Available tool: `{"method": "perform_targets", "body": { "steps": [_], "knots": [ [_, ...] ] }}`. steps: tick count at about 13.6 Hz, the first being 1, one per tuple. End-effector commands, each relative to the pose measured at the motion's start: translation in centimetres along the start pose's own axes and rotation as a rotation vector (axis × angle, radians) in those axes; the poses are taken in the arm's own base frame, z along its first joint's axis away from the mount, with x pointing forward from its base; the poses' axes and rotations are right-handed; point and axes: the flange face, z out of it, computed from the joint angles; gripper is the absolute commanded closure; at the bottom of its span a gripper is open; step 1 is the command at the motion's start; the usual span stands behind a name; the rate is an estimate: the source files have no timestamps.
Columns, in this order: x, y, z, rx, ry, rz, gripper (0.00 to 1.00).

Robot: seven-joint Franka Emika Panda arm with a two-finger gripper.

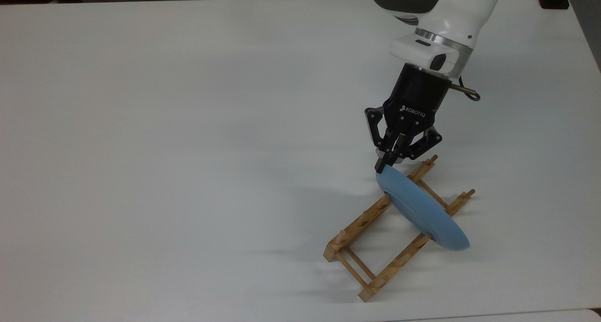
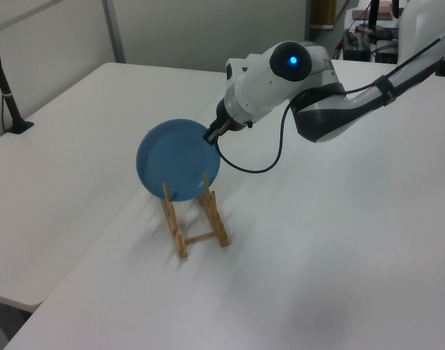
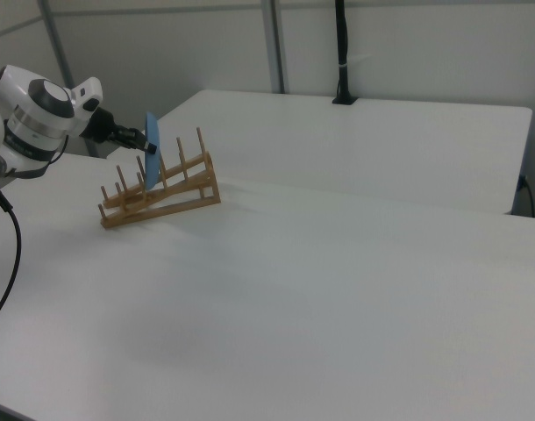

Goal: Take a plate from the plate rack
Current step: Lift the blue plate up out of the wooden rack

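Observation:
The light-blue plate (image 1: 422,209) stands on edge, tilted, with its lower part between the pegs of the light-brown wooden plate rack (image 1: 371,254). My gripper (image 1: 386,164) comes down from the top view's upper right and is shut on the plate's upper rim. In the left view the plate (image 2: 177,160) faces the camera above the rack (image 2: 195,224), with the gripper (image 2: 210,135) at its upper right edge. The right view has the plate (image 3: 152,149) edge-on over the rack (image 3: 162,191), and the gripper (image 3: 138,139) pinches it from that side's left.
The rack sits on a wide white table (image 1: 188,148) near its front edge in the top view. A black cable (image 2: 270,157) loops under the wrist. A black post (image 2: 5,91) stands at the left view's far left, another post (image 3: 340,53) behind the table in the right view.

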Motion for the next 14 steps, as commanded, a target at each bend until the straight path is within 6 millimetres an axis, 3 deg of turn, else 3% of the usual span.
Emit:
{"method": "perform_targets", "body": {
  "steps": [1, 3, 6, 11, 14],
  "knots": [
    [0.4, -0.1, 0.2, 0.003, 0.038, -0.006, 1.0],
    [1.0, 0.3, -0.5, 0.002, 0.048, -0.001, 1.0],
    [3.7, 2.3, -4.1, 0.01, 0.094, 0.033, 1.0],
    [6.3, 4.5, -8.3, 0.027, 0.144, 0.069, 1.0],
    [7.5, 7.5, -8.3, 0.007, 0.102, 0.143, 1.0]
  ]
}}
